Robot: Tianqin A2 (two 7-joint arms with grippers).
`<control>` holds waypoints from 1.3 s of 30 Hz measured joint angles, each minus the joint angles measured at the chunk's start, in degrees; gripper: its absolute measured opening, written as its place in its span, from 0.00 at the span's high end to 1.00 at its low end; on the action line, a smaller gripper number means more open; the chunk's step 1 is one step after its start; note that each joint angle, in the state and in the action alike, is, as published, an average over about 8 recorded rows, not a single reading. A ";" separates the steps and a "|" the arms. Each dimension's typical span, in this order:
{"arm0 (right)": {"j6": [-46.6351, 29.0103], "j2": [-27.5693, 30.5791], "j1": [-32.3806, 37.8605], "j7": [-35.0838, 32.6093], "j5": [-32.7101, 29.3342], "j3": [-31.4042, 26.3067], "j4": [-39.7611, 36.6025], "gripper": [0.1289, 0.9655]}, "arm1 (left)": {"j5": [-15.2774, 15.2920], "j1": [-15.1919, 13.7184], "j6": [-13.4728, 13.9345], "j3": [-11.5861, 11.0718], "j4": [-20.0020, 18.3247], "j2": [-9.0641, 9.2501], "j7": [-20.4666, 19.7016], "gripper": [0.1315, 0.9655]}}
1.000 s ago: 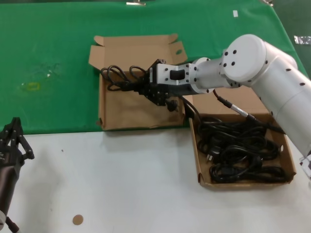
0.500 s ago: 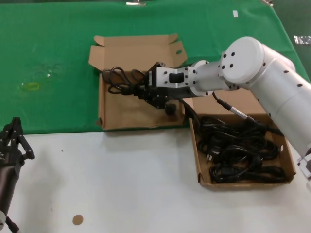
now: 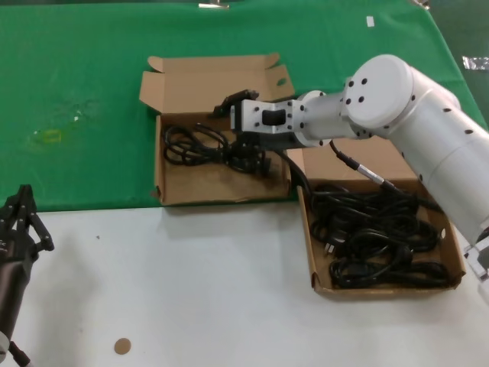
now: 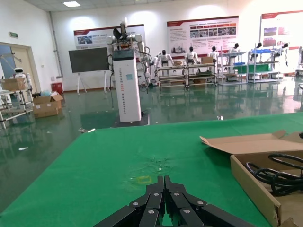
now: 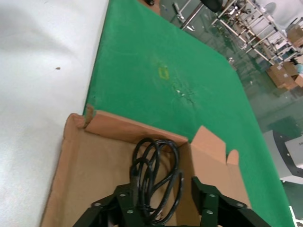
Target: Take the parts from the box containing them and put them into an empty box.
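right gripper [image 3: 243, 126]: held over the far right part of the left-hand box; fingers partly open, nothing clamped. In the right wrist view [image 5: 163, 201] the two black fingers are seen apart with the cable coil below and between them.
cable coil [image 3: 197, 144]: black, looped; lying flat on the floor of the box under the gripper, the loops toward the robot's left of the fingers, the plug end [image 3: 256, 160] just below them. Whether the fingers touch it cannot be told.
empty box [image 3: 173, 180]: shallow brown cardboard, directly beneath the gripper, on the green cloth; lid hinged open on the far side, notched ears at both corners, oval hole in the right ear. Only that one coil is held in it.
box containing them [image 3: 454, 252]: to the gripper's right and nearer the robot, under the right forearm, on the white table; filled with a tangle of black cables [image 3: 378, 237].
right arm [image 3: 397, 107]: white, reached across from the right, above the full box's far edge.
left gripper [image 3: 21, 222]: well apart from the work, raised at the robot's left over the white table edge; from the left wrist view [image 4: 163, 201] the black fingers are seen closed together, nothing between them.
green cloth [image 3: 76, 92]: covers the far half of the table.
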 joint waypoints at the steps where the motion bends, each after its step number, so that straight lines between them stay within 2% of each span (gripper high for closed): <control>1: 0.00 0.08 0.01 0.14 0.02 0.05 0.20 0.73 | 0.00 0.00 0.00 0.00 0.00 0.00 0.00 0.98; 8: -0.18 1.24 -0.42 1.98 -0.07 0.41 3.11 0.55 | 0.00 0.00 0.00 0.00 0.00 0.00 0.00 0.98; 12: -0.21 1.54 -0.60 2.47 -0.10 0.50 3.95 0.55 | 0.00 0.00 0.00 0.00 0.00 0.00 0.00 0.98; 20: 0.73 1.72 -2.06 2.74 0.60 1.23 5.14 0.29 | 0.00 0.00 0.00 0.00 0.00 0.00 0.00 0.96; 24: 2.37 1.95 -4.50 3.14 1.84 2.46 7.01 0.23 | 0.00 0.00 0.00 0.00 0.00 0.00 0.00 0.94; 29: 4.98 2.33 -8.37 3.77 3.81 4.42 10.00 0.11 | 0.00 0.00 0.00 0.00 0.00 0.00 0.00 0.87; 32: 6.68 2.57 -10.89 4.18 5.08 5.69 11.93 0.09 | 0.00 0.00 0.00 0.00 0.00 0.00 0.00 0.83; 36: 8.91 2.90 -14.24 4.71 6.75 7.39 14.51 0.04 | 0.00 0.00 0.00 0.00 0.00 0.00 0.00 0.83; 39: 10.60 3.14 -16.78 5.12 8.03 8.66 16.46 0.02 | -0.01 0.00 0.00 0.00 0.00 0.00 0.00 0.75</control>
